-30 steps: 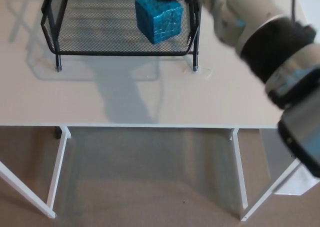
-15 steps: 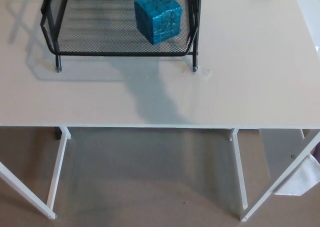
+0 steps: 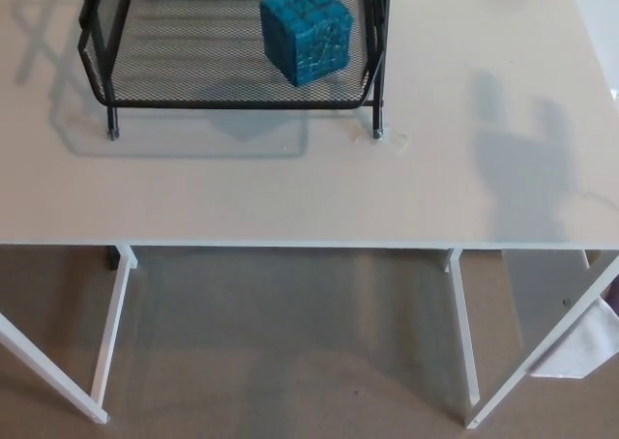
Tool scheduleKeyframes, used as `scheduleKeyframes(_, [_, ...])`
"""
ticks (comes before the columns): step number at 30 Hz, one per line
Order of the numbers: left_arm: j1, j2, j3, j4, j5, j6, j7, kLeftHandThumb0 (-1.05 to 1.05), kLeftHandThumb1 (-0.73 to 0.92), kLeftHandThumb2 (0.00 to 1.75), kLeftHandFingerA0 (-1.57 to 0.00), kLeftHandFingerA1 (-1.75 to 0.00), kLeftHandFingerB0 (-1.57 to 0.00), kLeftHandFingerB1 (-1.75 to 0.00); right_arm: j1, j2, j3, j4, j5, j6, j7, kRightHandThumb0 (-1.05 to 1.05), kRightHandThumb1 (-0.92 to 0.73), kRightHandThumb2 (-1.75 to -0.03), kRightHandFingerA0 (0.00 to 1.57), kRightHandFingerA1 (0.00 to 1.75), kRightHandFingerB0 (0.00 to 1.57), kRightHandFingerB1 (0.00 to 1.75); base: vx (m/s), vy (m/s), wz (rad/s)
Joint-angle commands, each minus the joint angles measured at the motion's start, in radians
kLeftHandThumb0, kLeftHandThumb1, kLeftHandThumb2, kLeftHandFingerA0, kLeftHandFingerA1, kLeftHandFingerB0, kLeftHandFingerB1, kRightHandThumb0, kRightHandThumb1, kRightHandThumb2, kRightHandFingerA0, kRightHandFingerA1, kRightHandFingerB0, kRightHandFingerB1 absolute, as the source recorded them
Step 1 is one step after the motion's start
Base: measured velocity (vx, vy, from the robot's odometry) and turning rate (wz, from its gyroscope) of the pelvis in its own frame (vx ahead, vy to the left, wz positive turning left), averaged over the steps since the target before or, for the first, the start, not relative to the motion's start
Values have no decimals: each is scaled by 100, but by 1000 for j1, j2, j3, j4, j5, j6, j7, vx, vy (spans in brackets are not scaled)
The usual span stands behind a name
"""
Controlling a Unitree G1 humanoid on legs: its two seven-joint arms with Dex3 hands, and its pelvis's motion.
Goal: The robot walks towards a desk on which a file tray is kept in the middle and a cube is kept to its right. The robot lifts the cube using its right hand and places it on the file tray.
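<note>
A shiny blue cube (image 3: pixel 306 31) rests on the mesh floor of the black wire file tray (image 3: pixel 155 96), toward the tray's right side. The tray stands at the far edge of the white desk (image 3: pixel 290 188). Neither of my hands shows in the head view. A hand-shaped shadow lies on the desk's right part.
The desk's front edge runs across the middle of the picture, with white legs (image 3: pixel 111 333) below it on brown carpet. A white object (image 3: pixel 580 347) sits on the floor at the lower right. A small mark (image 3: pixel 397 139) lies by the tray's front right foot.
My right arm has left the picture, having released the cube into the tray. The arm's shadow has shifted from the desk's middle to its right part. The cube stays put.
</note>
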Motion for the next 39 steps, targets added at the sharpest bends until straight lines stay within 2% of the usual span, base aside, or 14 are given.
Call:
scheduleKeyframes(1, [-21,64,144,125,-117,-47,-38,-56,91,67,-56,-67,-39,-51,812,73,-812,233,457,-471,-496,-46,-64,-64,0,80,0,25,0,0,0])
scheduleKeyframes(10, [-7,52,173,148,-127,-54,-51,-56,89,67,-54,-72,-38,-54,845,83,-877,246,498,-327,-439,-44,-64,-69,0,59,0,60,0,0,0])
scheduleKeyframes(11, [-9,50,177,159,-127,-58,-50,-56,90,66,-54,-68,-35,-49,840,78,-855,278,482,-342,-463,-41,-73,-53,15,123,1,68,0,0,0])
scheduleKeyframes(15, [-32,60,165,219,-99,-87,-44,-56,89,66,-53,-65,-30,-47,857,102,-816,268,463,-220,-366,-45,-78,-57,21,123,8,66,0,0,0])
scheduleKeyframes(17, [-21,68,150,193,-79,-62,-47,-55,90,66,-51,-64,-32,-48,860,77,-841,264,497,-42,-221,-59,-62,-93,54,98,10,55,0,0,0])
scheduleKeyframes(21, [7,80,128,131,-62,-8,-77,-56,92,67,-43,-64,-29,-48,865,44,-877,244,577,205,18,-41,-62,-58,36,70,19,33,0,0,0])
scheduleKeyframes(22, [5,91,123,137,-65,2,-113,-59,75,100,-30,-63,-19,-53,870,20,-830,342,566,141,74,-39,-45,-67,22,58,17,36,0,0,0])
scheduleKeyframes(25, [-13,97,113,179,-62,-6,-141,-57,92,69,-13,-60,-11,-44,948,4,-715,295,509,119,203,-40,-28,-77,1,54,3,41,0,0,0])
scheduleKeyframes(29, [38,136,51,97,-22,41,-207,-73,74,106,-2,-48,-5,-39,1025,-25,-587,263,435,4,245,-35,-20,-83,5,53,0,50,0,0,0])
scheduleKeyframes(30, [38,138,51,99,-28,48,-215,-79,73,105,0,-41,0,-38,1038,-24,-582,243,449,9,266,-70,-45,-54,38,54,5,26,0,0,0])
scheduleKeyframes(36, [39,141,91,41,-56,184,-146,-55,89,67,-1,-60,-5,-42,1013,-13,-542,204,501,93,291,-64,-40,-75,13,53,4,23,0,0,0])
scheduleKeyframes(37, [40,139,104,41,-67,186,-142,-33,71,118,-4,-57,0,-53,1011,-16,-535,204,505,96,300,-64,-40,-77,21,58,2,20,0,0,0])
scheduleKeyframes(38, [35,141,120,66,-80,171,-142,-57,90,65,-23,-61,-15,-46,1014,-22,-521,193,509,98,314,-63,-49,-56,38,55,0,24,0,0,0])
scheduleKeyframes(39, [25,151,125,101,-81,148,-152,-57,90,65,-23,-61,-15,-46,1019,-23,-508,174,511,100,319,-63,-49,-56,38,55,0,24,0,0,0])
